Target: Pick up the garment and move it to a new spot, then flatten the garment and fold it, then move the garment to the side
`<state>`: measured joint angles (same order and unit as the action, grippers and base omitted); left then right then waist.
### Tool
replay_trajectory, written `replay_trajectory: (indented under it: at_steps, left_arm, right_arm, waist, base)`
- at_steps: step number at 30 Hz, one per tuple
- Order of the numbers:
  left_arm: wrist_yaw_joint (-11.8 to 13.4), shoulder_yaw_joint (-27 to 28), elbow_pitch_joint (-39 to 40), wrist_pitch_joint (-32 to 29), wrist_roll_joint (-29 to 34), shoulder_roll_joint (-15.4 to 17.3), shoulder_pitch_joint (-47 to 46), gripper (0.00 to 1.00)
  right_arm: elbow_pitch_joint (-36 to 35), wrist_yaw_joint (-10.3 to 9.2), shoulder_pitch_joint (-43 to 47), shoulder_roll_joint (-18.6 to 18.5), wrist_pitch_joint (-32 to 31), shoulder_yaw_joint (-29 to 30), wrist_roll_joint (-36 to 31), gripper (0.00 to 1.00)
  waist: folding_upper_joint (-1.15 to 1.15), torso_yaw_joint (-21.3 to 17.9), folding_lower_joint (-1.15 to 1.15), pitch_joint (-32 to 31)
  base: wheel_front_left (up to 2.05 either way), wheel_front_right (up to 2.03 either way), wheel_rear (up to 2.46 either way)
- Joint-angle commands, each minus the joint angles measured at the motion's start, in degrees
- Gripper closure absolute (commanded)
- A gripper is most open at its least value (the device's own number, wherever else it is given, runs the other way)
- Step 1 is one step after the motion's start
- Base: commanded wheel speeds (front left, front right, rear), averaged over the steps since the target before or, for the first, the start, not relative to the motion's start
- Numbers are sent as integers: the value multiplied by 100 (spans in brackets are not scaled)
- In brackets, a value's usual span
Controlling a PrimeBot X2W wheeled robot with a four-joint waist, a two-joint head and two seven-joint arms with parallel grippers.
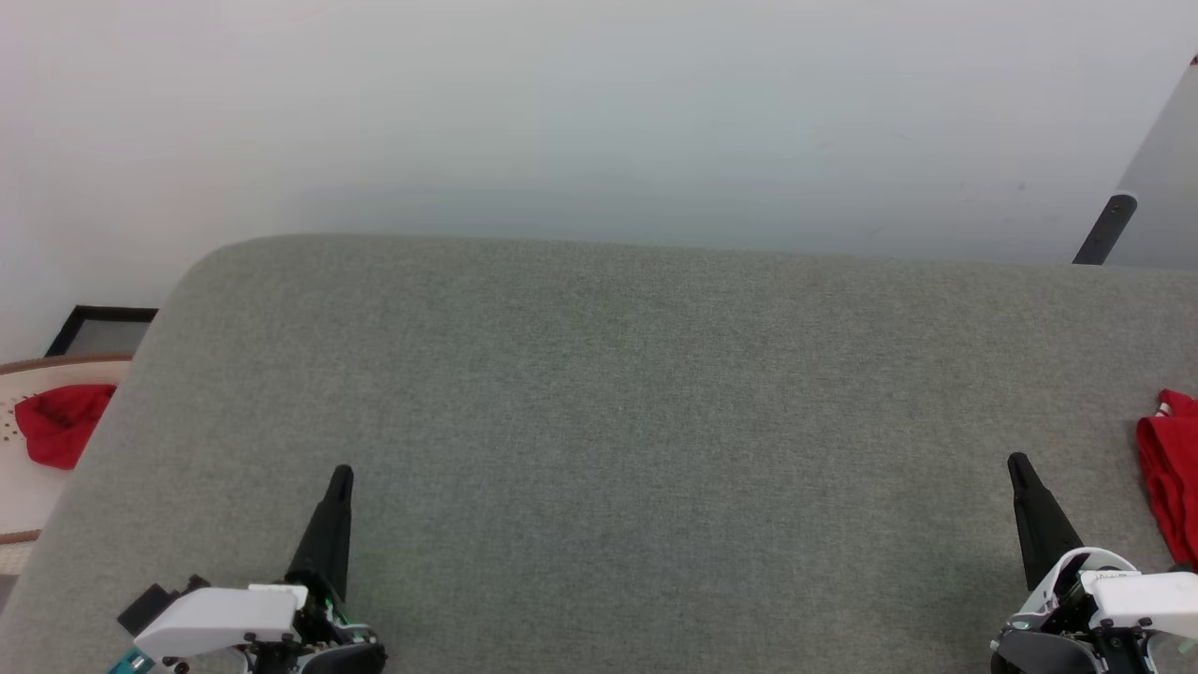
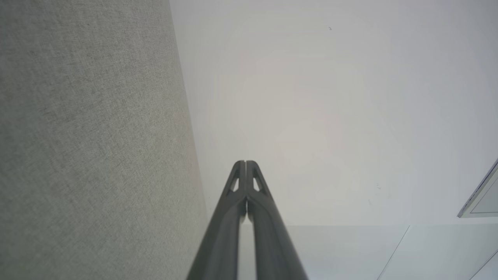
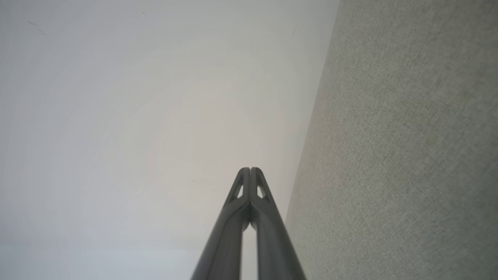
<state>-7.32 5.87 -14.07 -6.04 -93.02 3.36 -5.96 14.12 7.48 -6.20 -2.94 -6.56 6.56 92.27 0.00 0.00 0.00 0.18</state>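
grey fabric-covered table (image 1: 655, 393), red garment (image 1: 1168, 477) folded in a stack at its right edge, cut off by the frame, left gripper (image 1: 343, 473) over near-left corner, jaws pressed together, empty, right gripper (image 1: 1016, 461) near the garment, apart from it, jaws pressed together, empty, small red cloth (image 1: 61, 421) beyond left edge

Bright, even light; sharp pictures, faint shadows.

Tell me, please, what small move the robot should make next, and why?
Probably keep both grippers still and shut for now: the garment lies folded at the right edge of the grey table, nearest the right gripper, which is shut and empty.
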Motion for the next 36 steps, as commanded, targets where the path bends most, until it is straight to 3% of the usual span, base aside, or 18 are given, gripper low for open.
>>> replay_trajectory:
  at_steps: [1,36]
  left_arm:
    - [-30,13,-7,-23,23,-5,-56,100]
    - [-30,39,-8,-37,41,-24,-59,100]
  right_arm:
    - [1,2,-17,18,-3,-3,25,100]
    - [1,2,-17,17,-1,-5,26,100]
  waist:
    - [0,0,0,0]
    - [0,0,0,0]
  base:
    - [0,0,0]
    - [0,0,0]
